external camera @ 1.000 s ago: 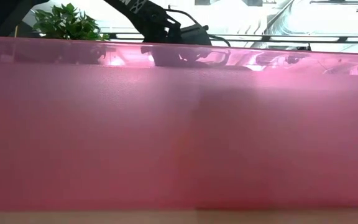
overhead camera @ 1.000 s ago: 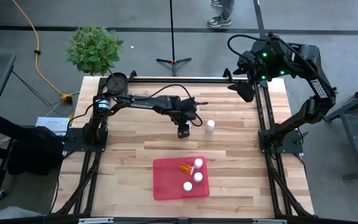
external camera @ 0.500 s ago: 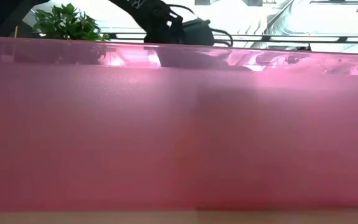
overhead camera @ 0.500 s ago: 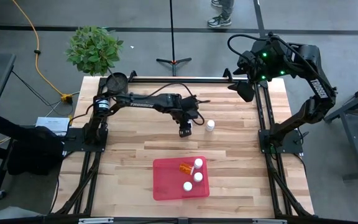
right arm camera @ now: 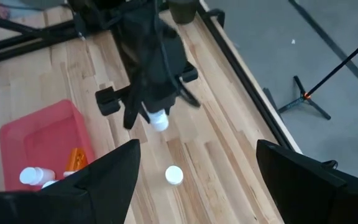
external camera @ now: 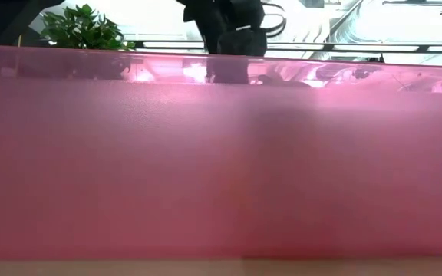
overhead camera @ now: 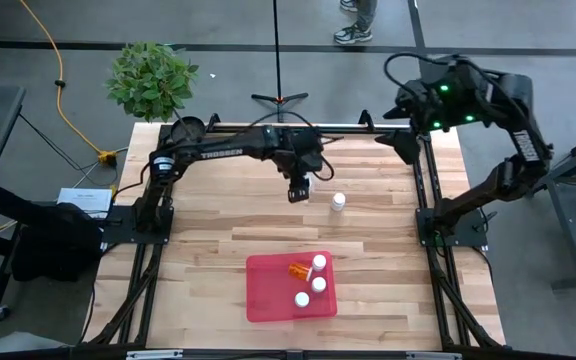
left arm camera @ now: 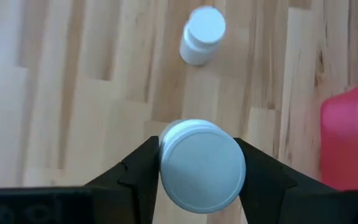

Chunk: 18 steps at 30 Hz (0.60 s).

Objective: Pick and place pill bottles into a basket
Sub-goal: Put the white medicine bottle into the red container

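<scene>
Wood-plank table (overhead camera: 198, 240), grey floor around, plant (overhead camera: 151, 78) at 10 o'clock | my left gripper (overhead camera: 297, 190) clamps a white bottle (left arm camera: 201, 165) above centre | loose bottle (overhead camera: 338, 201) just beside | basket (overhead camera: 268, 295) at 6 o'clock, four inside | right gripper (overhead camera: 405, 147) wide, 1 o'clock | risk: cap-grip slips, bottle drops short.

1. We see our left gripper (left arm camera: 199, 177) clamped on a white pill bottle (left arm camera: 202, 165), cap facing the camera.
2. Beyond it, another white bottle (left arm camera: 201, 35) stands alone on the wooden table (left arm camera: 79, 93).
3. The red basket's (left arm camera: 347, 137) corner shows at the edge, with something orange inside.
</scene>
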Each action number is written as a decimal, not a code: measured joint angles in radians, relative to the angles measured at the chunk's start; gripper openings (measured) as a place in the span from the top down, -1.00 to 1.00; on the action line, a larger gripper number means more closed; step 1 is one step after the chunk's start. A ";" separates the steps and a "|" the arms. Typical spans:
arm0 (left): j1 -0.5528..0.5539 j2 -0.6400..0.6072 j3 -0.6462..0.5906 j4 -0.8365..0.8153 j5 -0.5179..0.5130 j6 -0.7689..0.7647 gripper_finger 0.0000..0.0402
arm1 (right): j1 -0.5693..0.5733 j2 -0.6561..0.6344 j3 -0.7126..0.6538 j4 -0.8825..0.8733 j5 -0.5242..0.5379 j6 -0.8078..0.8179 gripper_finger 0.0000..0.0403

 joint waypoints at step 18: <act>0.063 -0.183 0.042 -0.106 0.057 0.020 -0.02 | 0.000 -0.121 -0.002 0.000 0.057 0.047 -0.55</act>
